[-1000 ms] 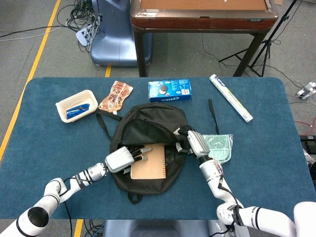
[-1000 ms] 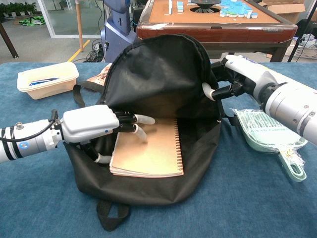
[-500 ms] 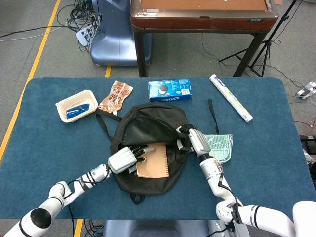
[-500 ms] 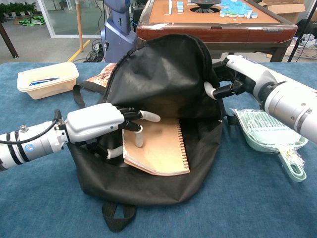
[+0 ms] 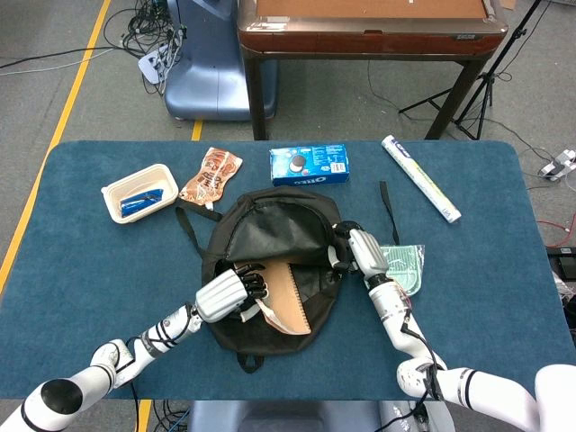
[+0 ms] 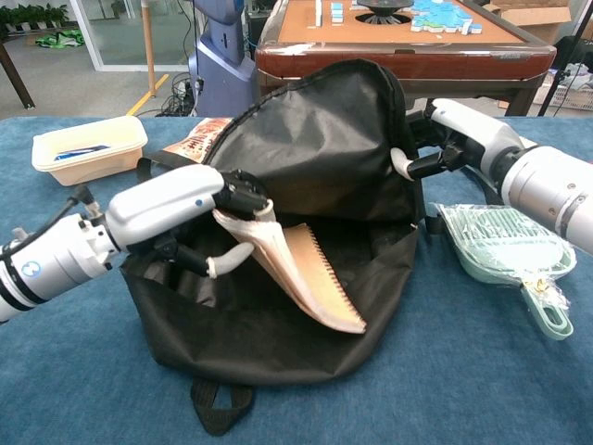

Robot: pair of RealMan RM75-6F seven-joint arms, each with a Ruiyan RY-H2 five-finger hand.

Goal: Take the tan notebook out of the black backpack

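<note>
The tan notebook (image 6: 296,269) sits tilted inside the black backpack (image 6: 306,158), gripped at its left edge by my left hand (image 6: 199,209), while my right hand (image 6: 445,139) holds the opening's right rim apart for clearance.

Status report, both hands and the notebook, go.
Left hand grips tan notebook, tilted on edge, still inside black backpack. Right hand holds backpack rim open. Nothing blocking the opening.
</note>
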